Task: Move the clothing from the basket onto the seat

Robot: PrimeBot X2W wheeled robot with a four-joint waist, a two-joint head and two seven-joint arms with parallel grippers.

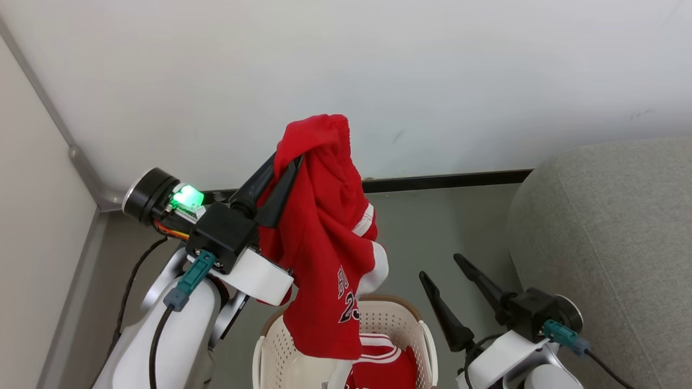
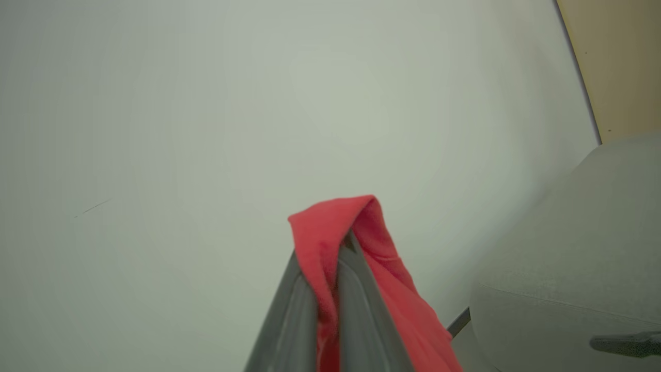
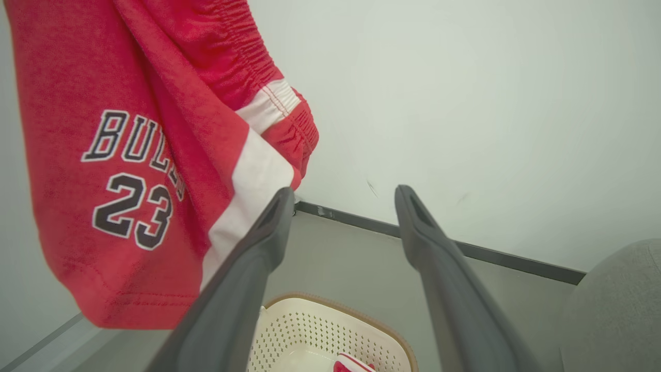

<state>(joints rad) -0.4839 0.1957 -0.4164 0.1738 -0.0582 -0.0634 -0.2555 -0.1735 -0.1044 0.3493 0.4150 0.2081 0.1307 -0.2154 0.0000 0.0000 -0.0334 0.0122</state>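
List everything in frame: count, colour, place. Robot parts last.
shorts: 1, red with white stripes and black "23", hanging from the raised left pincer above the basket
other garment: 1, red with white trim, lying in the basket
basket: 1, cream, perforated, brown rim, on the floor at bottom centre
seat: 1, grey fabric, right side
wall: white, behind everything
skirting: 1 black strip, foot of the wall
floor: grey, under the basket
left pincer: 1, dark, shut on the shorts' cloth
right pincer: 1, dark, open and empty, low between basket and seat
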